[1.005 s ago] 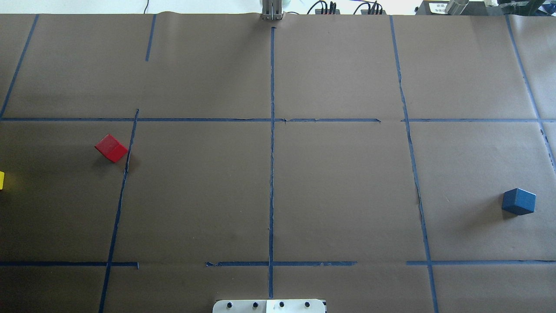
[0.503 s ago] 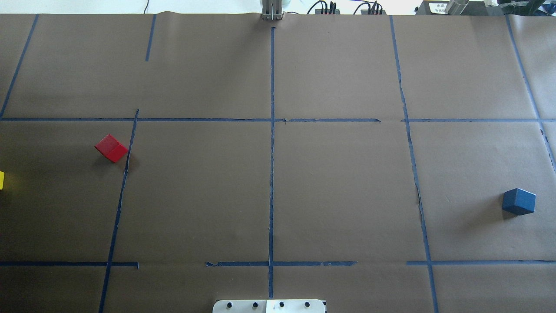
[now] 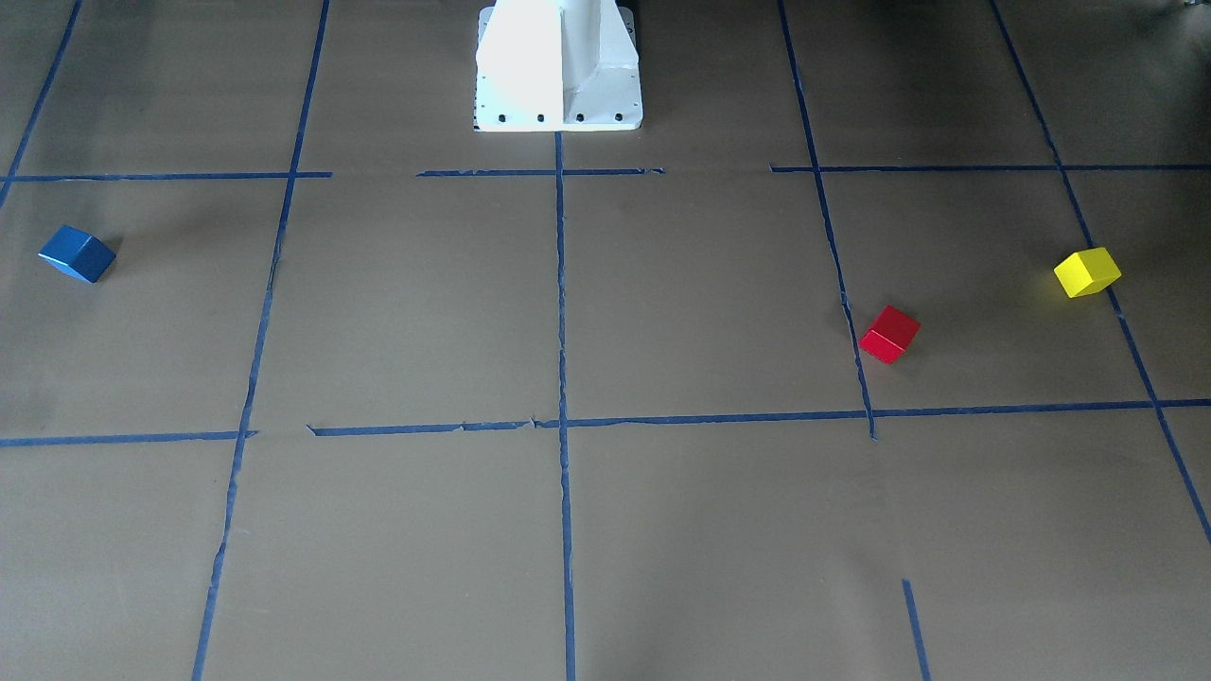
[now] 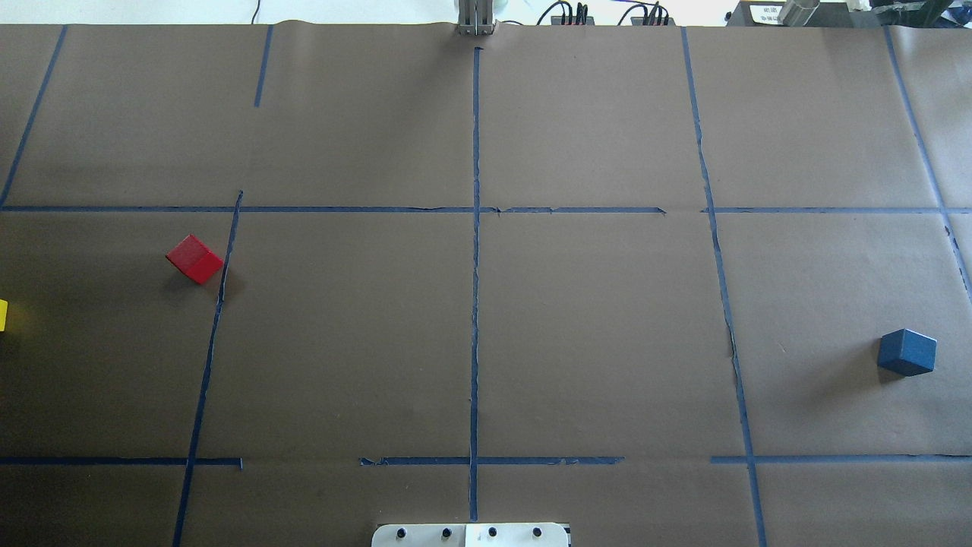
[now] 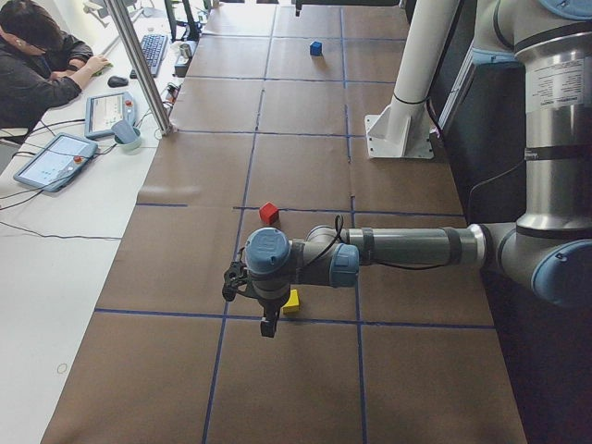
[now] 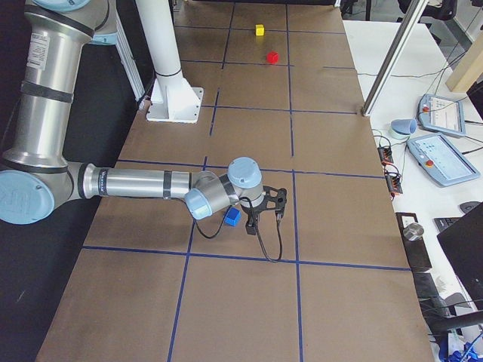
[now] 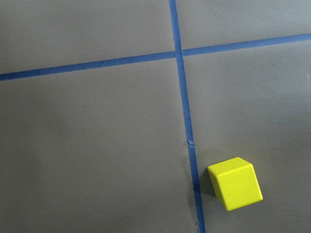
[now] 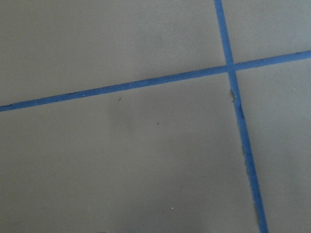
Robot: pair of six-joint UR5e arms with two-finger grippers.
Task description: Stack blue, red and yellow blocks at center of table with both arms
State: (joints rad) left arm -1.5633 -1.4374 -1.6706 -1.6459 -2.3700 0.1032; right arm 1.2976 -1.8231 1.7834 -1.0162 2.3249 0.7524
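Observation:
The red block (image 4: 195, 259) lies on the brown paper at the table's left, also seen in the front view (image 3: 889, 334). The yellow block (image 3: 1087, 272) lies further left, cut off at the overhead view's edge (image 4: 2, 314); it shows at the lower right of the left wrist view (image 7: 235, 183). The blue block (image 4: 907, 352) lies at the far right. My left gripper (image 5: 268, 326) hangs beside the yellow block (image 5: 291, 301). My right gripper (image 6: 264, 215) hangs beside the blue block (image 6: 232, 218). Both are open. The right wrist view shows only paper and tape.
Blue tape lines grid the paper and cross at the table's centre (image 4: 476, 210). The white robot pedestal (image 3: 558, 66) stands at the near edge. A metal post (image 5: 139, 65) and a desk with tablets and a seated operator (image 5: 37, 55) are beyond the far edge.

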